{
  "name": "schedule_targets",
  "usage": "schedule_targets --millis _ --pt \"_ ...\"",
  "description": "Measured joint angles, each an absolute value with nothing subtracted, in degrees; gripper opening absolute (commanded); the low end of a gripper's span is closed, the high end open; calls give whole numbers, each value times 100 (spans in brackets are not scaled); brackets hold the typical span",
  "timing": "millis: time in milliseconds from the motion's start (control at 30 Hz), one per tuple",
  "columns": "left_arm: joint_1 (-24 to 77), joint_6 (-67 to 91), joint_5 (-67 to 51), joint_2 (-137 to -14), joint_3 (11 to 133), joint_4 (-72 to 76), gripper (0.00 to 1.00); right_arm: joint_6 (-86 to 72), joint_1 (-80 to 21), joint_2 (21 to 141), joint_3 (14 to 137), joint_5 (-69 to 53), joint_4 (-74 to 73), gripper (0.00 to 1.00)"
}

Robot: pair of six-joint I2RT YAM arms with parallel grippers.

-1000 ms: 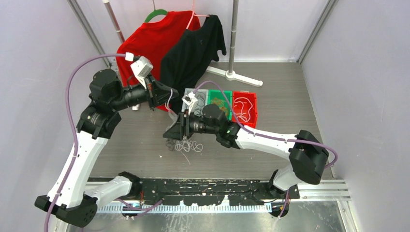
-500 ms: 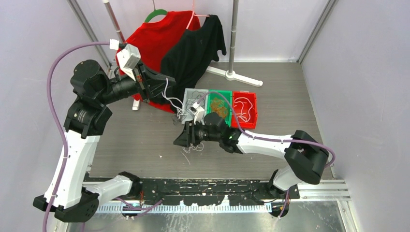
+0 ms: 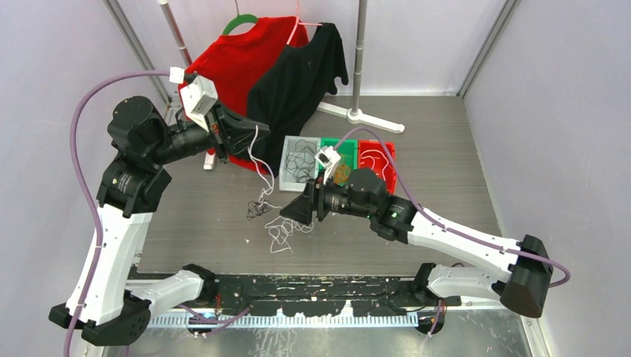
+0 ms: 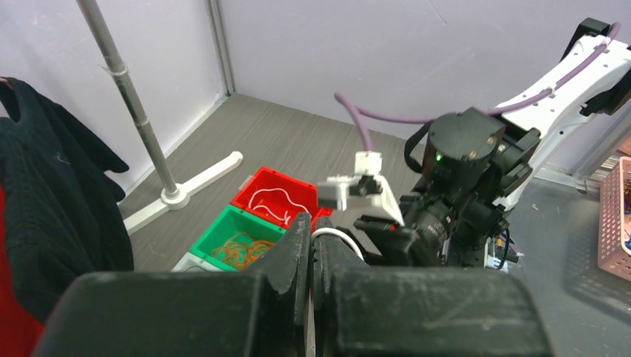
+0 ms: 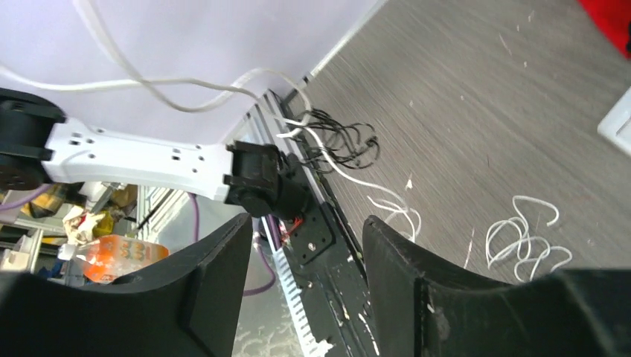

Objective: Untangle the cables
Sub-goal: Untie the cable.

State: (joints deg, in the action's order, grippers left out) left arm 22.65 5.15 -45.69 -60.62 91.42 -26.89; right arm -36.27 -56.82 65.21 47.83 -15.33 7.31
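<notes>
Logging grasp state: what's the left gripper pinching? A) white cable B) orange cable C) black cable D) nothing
A: a white cable is pinched in the shut left gripper and hangs below it, with a black tangle dangling at its lower end.

You're in a booth with plain pale-lilac walls (image 3: 52, 74) on 3 sides and grey metal corner strips (image 3: 484, 44). Light is even and flat. The floor is grey wood-grain board (image 3: 446, 178), flecked with small white bits. At the back, a silver metal garment-rack pole (image 3: 361, 52) stands on a white T-shaped foot (image 3: 368, 119), with a 2nd silver pole (image 3: 173, 30) left of the shirts. A red shirt (image 3: 238, 63) hangs on a green hanger (image 3: 239, 20), and a black shirt (image 3: 301, 82) overlaps its right side. There's brushed metal sheet (image 3: 476, 335) along the near edge. The left wrist view shows a pink lattice plastic basket (image 4: 616, 216) at far right.
</notes>
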Motion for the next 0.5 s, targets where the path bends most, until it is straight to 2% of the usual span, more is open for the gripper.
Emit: schedule_targets --millis 200,500 --pt "2327 440 -4674 -6051 9135 -2694 0 -3114 -5682 6261 5179 -1402 432 67" --pt "2394 438 -4950 -6049 9135 -2711 0 -2449 -5489 6375 6069 -985 27 67"
